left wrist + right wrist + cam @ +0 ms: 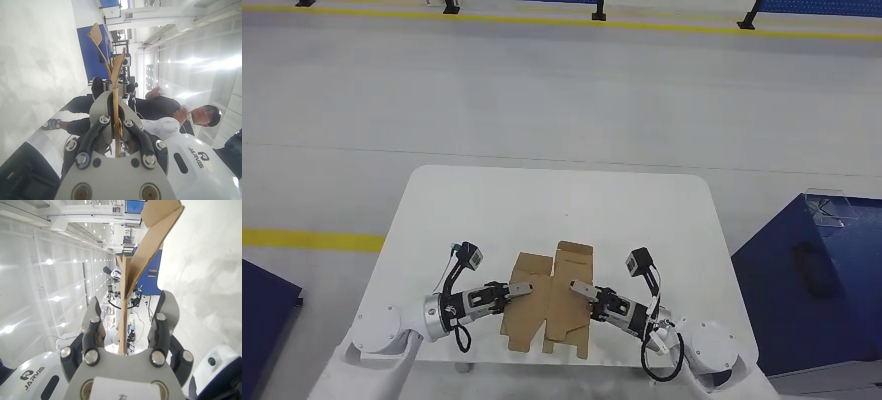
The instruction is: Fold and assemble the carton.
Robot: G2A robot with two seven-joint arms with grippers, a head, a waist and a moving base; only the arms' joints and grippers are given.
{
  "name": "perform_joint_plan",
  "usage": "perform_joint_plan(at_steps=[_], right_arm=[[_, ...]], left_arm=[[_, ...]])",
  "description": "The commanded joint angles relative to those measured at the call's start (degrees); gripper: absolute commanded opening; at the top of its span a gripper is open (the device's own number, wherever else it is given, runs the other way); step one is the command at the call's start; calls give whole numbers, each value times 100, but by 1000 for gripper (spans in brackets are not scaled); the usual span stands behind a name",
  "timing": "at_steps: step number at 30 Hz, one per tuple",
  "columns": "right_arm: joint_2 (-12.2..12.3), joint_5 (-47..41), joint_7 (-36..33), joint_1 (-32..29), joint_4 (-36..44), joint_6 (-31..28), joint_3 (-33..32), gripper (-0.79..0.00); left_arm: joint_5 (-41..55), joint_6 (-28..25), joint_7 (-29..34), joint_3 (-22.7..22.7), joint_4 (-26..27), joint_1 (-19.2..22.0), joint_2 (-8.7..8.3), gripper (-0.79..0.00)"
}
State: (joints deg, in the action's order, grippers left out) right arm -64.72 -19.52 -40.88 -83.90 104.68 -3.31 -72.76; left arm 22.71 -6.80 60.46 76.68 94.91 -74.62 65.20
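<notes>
A flattened brown carton [545, 305] is held up in the air above the front part of the white table [542, 200], its flaps partly raised. My left gripper [523, 290] is at the carton's left edge; in the left wrist view the left gripper [114, 91] is shut on the cardboard sheet [115, 70], which runs edge-on between its fingers. My right gripper [576, 289] is at the carton's right edge. In the right wrist view the right gripper [130, 298] is open, and the carton's edge [123, 313] passes through the gap between its fingers without touching either of them.
A blue cabinet [812, 280] stands beside the table on the right. Another blue object [262, 300] sits low at the left. Bare tabletop stretches behind the carton toward the far edge.
</notes>
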Motion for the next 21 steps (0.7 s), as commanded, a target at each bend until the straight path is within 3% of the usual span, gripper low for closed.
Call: perform_joint_plan(at_steps=[1, 8, 9, 11, 13, 14, 21], right_arm=[[9, -230, 148, 36, -95, 26, -226, 0], [82, -658, -220, 69, -125, 273, -789, 0], [88, -617, -261, 60, -115, 297, -797, -34], [94, -557, -307, 46, -114, 318, -770, -434], [92, -568, -360, 45, -140, 333, -707, -637], [92, -580, -390, 55, -156, 330, -688, -785], [99, -588, -502, 58, -212, 186, -653, -785]], left_arm=[[-179, -112, -128, -19, 139, -79, -8, -785], [-187, -437, 120, -92, 559, -372, -46, -785], [-201, -484, 128, -99, 604, -400, -50, -785], [-178, -521, 136, -95, 650, -440, -59, -785], [-180, -519, 127, -86, 689, -461, -69, -785], [-179, -530, 115, -82, 698, -467, -73, -785], [-77, -533, 116, -148, 620, -462, -89, -785]])
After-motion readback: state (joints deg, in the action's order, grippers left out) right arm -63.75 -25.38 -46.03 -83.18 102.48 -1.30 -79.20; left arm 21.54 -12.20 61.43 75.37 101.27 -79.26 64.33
